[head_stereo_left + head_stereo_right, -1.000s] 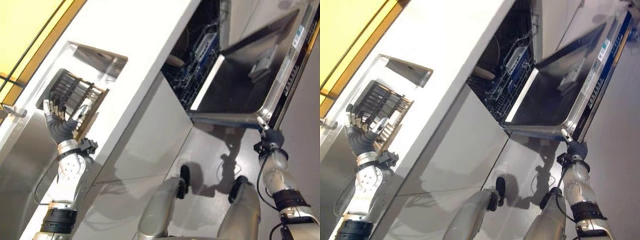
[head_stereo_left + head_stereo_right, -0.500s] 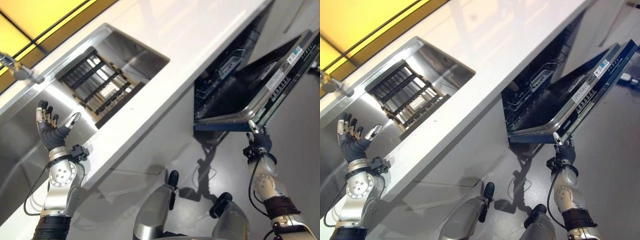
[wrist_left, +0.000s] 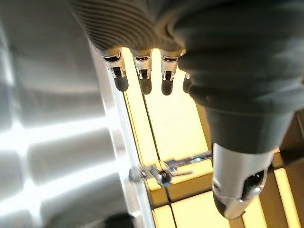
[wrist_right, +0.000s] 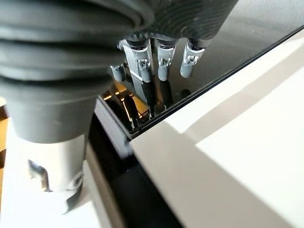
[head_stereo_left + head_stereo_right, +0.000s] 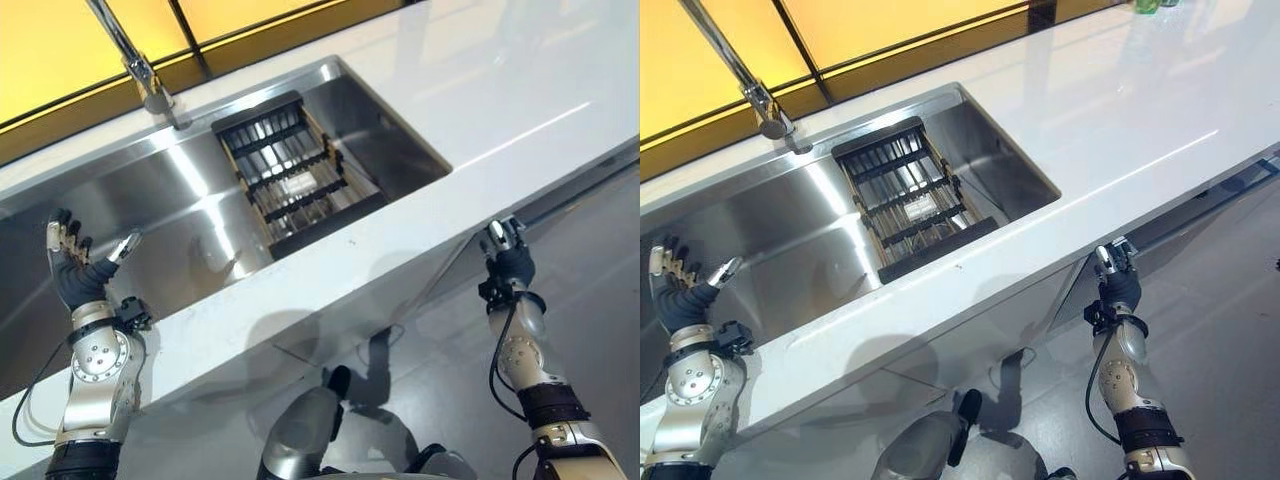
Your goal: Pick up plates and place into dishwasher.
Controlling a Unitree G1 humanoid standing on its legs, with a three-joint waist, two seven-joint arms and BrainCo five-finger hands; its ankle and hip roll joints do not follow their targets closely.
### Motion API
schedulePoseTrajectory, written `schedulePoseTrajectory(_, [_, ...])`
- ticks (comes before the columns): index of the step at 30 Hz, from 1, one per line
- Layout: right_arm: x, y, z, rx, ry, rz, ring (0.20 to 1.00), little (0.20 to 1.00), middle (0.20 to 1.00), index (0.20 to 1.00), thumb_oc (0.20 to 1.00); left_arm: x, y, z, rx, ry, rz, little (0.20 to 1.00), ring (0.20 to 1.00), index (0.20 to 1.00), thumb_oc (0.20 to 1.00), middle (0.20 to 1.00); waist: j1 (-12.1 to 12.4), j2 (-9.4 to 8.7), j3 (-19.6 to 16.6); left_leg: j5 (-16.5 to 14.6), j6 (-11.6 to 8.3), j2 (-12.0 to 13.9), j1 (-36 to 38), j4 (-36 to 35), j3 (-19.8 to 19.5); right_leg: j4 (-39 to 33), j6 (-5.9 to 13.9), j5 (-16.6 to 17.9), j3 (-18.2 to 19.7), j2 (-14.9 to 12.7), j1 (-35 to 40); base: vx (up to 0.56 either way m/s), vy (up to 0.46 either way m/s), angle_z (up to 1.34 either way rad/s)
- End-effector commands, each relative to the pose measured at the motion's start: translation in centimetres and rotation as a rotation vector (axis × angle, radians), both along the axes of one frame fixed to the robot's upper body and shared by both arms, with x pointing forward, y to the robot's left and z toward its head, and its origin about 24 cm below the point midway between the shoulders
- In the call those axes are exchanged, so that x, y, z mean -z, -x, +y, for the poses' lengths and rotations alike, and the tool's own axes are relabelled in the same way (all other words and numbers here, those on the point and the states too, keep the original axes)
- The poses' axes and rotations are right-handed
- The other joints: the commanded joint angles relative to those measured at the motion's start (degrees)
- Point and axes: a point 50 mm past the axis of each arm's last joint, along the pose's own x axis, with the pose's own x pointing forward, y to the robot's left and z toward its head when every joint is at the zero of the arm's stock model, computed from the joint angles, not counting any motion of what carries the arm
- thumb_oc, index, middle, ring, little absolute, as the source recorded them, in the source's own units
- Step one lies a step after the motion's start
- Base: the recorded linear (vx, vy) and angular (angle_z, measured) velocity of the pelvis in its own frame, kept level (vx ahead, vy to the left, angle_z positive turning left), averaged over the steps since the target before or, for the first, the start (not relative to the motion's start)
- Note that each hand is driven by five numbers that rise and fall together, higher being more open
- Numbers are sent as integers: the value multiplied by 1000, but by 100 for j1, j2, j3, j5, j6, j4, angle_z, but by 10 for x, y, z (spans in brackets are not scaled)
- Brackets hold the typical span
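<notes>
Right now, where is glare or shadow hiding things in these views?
Eye views: bright glare streaks on the sink floor, shadow under the counter edge. Left wrist view: the sink wall is washed out by reflections behind the left hand.

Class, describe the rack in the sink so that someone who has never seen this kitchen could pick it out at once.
Start at the long white countertop and find the stainless steel sink sunk into it, with a tall tap at its back edge. At the sink's right end lies the rack. It is the one dark, slatted thing against bare shiny metal.
</notes>
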Motion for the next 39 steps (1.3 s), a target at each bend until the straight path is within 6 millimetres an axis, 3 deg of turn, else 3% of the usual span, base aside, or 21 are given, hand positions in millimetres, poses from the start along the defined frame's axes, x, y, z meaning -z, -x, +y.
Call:
schedulePoseTrajectory(1, [-125, -23, 61, -306, 138, -609, 1000, 1000, 1000, 1000, 1000, -12, 4, 9, -11, -115, -20, 1000, 1000, 1000, 1000, 1000, 334, -297, -1054, -338, 149, -9, 561, -481, 61, 92, -116, 770, 179, -40, 124, -32, -41, 14])
schedulePoseTrajectory(7, [-108, -20, 55, -265, 129, -526, 1000, 1000, 1000, 1000, 1000, -11, 5, 10, -1, -124, -3, 1000, 1000, 1000, 1000, 1000, 232, -383, -1259, -153, 163, 78, 760, -789, 162, -68, -135, 982, 122, 47, 210, -86, -21, 3])
schedulePoseTrajectory(19, [-7, 5, 46, -150, 72, -76, 1000, 1000, 1000, 1000, 1000, -3, 3, 5, -7, -89, 19, 1000, 1000, 1000, 1000, 1000, -352, -521, -1495, -175, 73, 423, 1254, -1210, 820, -542, -112, 1012, 539, 384, 287, -87, -39, -12])
schedulePoseTrajectory(23, [11, 17, 43, -132, 98, 4, 1000, 1000, 1000, 1000, 1000, 0, 3, 1, -14, -77, 18, 1000, 1000, 1000, 1000, 1000, -565, -537, -1608, -132, 28, 537, 1295, -1311, 1001, -767, -150, 985, 690, 504, 296, -95, -25, -24])
schedulePoseTrajectory(26, [12, 24, 40, -108, 136, 8, 1000, 1000, 1000, 1000, 1000, 2, 3, -2, -19, -53, 21, 1000, 1000, 1000, 1000, 1000, -743, -555, -1684, -115, -17, 616, 1323, -1349, 1134, -907, -179, 913, 820, 603, 305, -78, -18, -39])
schedulePoseTrajectory(31, [-4, 28, 37, -67, 220, -47, 1000, 1000, 1000, 1000, 1000, 8, 2, -9, -14, -14, 23, 1000, 1000, 1000, 1000, 1000, -898, -578, -1784, -118, -82, 688, 1337, -1340, 1207, -1135, -236, 808, 1004, 728, 351, -33, 8, -31])
schedulePoseTrajectory(39, [-56, 32, 38, -29, 392, -225, 1000, 1000, 1000, 1000, 1000, 9, 3, -16, -2, 34, 4, 1000, 1000, 1000, 1000, 1000, -948, -634, -1946, -199, -101, 680, 1292, -1232, 1292, -1289, -241, 828, 1142, 698, 363, 22, 61, -13])
